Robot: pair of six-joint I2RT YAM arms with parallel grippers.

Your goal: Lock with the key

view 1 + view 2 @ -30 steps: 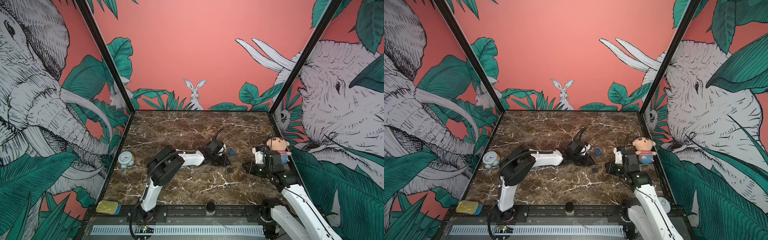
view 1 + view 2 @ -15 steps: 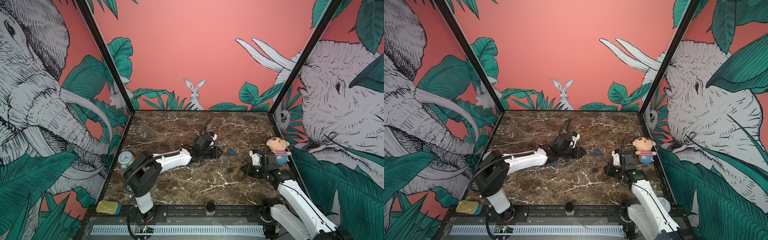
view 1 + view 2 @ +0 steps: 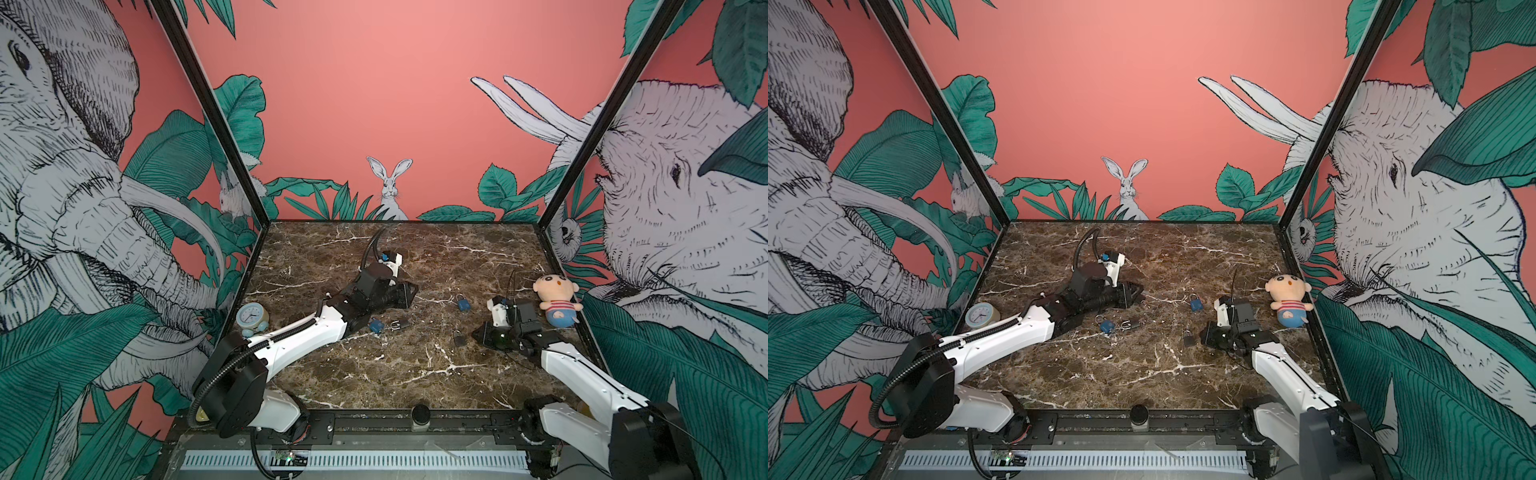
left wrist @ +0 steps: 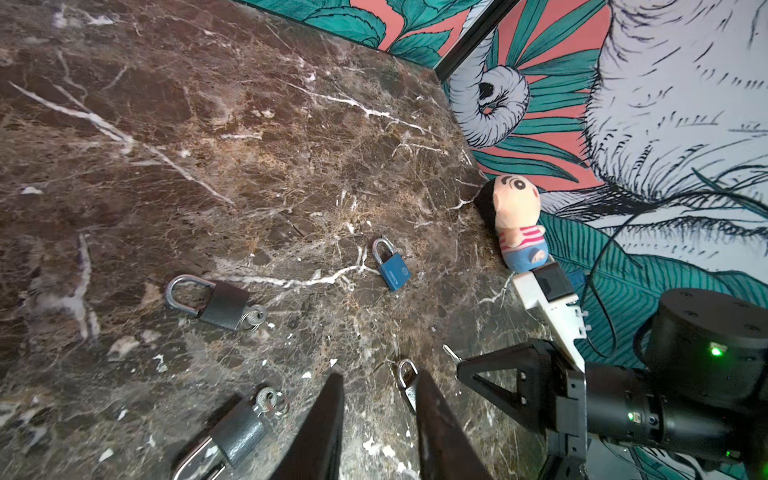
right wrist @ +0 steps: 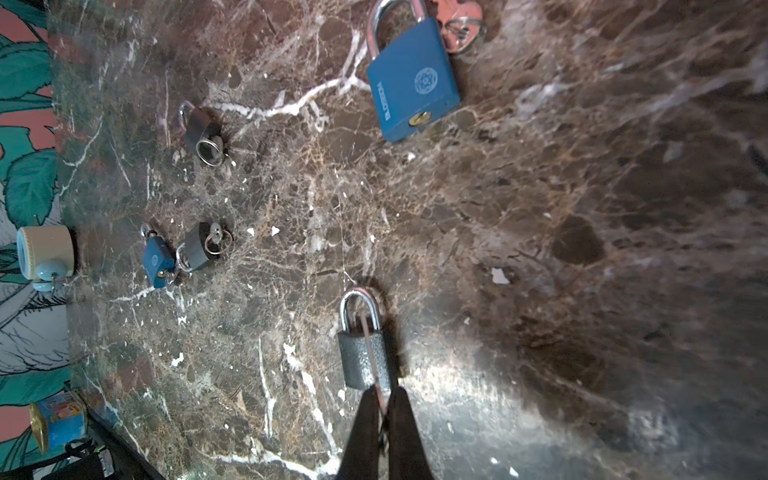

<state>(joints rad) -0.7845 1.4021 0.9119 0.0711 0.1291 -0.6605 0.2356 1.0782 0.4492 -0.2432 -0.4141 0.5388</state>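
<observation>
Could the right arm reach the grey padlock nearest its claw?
Probably yes: the padlock lies just ahead of the right gripper, which is shut on a key, with only bare table between.

Blue padlock (image 5: 413,83), right wrist view: white round emblem on the face, and a line of white capitals along one edge, too blurred to spell out. Left wrist view shows the same marks, unreadable.
Second blue padlock (image 5: 157,259): round emblem only.
Alarm clock (image 3: 252,316): dial numerals too small to read.
Tin (image 5: 58,419): printed picture, no legible words.
</observation>
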